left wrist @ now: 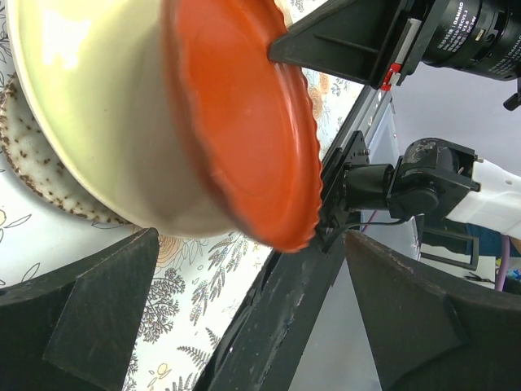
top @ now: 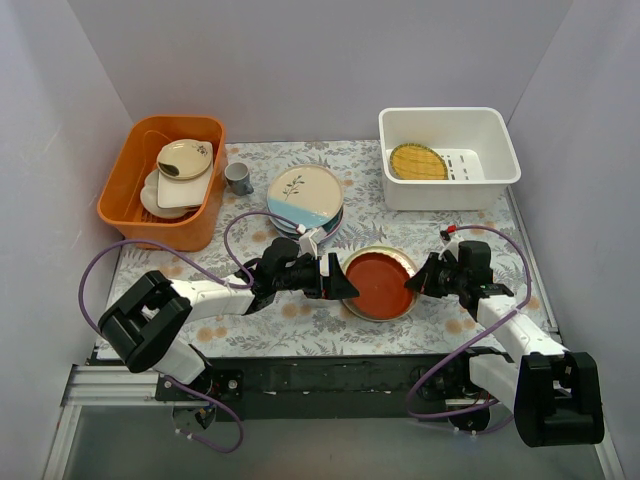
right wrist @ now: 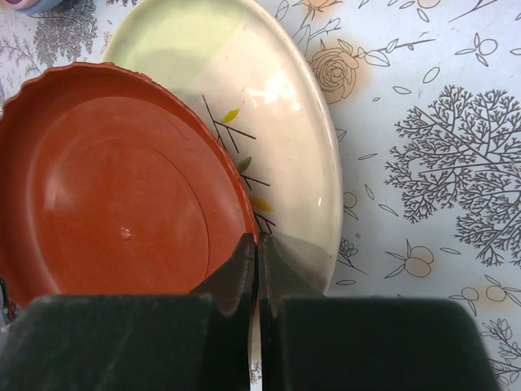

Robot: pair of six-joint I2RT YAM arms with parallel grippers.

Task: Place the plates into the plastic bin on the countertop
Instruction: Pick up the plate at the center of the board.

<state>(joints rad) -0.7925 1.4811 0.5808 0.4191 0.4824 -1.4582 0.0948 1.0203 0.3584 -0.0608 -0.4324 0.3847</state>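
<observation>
A red-orange scalloped plate point(top: 378, 285) point(right wrist: 114, 204) lies on a pale cream-green plate point(top: 386, 252) point(right wrist: 269, 90) at the front middle of the countertop point(top: 300, 320). My right gripper point(top: 411, 283) point(right wrist: 259, 252) is shut on the red plate's right rim. My left gripper point(top: 345, 283) point(left wrist: 251, 244) stands open at the stack's left edge; the red plate point(left wrist: 244, 106) sits ahead of its spread fingers. In the left wrist view a speckled plate point(left wrist: 24, 163) shows under the cream one. The white plastic bin point(top: 450, 188) at the back right holds a yellow woven plate point(top: 417, 162). A cream-and-blue sprig plate point(top: 305, 192) tops another stack behind.
An orange tub point(top: 120, 190) with beige dishes stands at the back left. A small grey cup point(top: 238, 178) sits beside it. The black front rail point(top: 320, 375) runs along the near edge, and grey walls enclose the sides.
</observation>
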